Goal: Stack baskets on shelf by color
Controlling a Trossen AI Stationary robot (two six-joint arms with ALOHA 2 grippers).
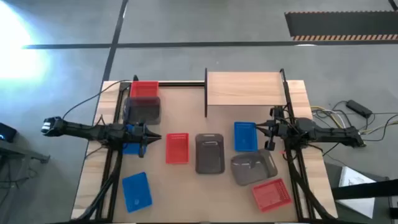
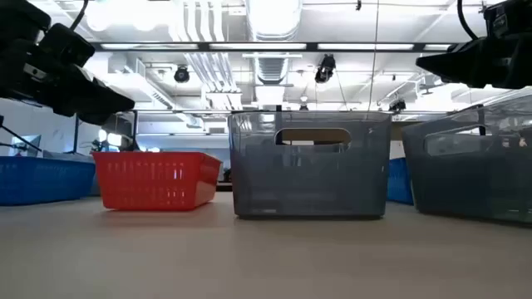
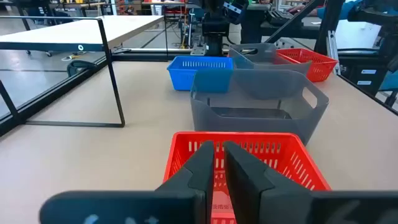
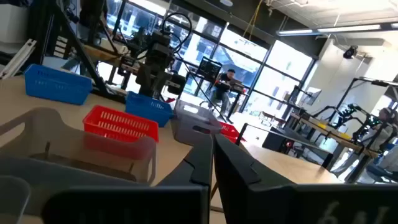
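I cannot read any text, label, brand or number in my four views. On the floor behind the bench there is a black mat with a striped orange and white edge, like a warning mark, but it has no words on it.

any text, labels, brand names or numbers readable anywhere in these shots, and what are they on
No text can be read in any view.
A small round mark on the edge of the raised shelf on the bench: too small to read.
A pale moulded patch in the perforated floor of the red plastic basket just ahead of the left gripper: blurred, unreadable.
The black mat with an orange-and-white striped edge on the grey floor: a hazard marking, no words.
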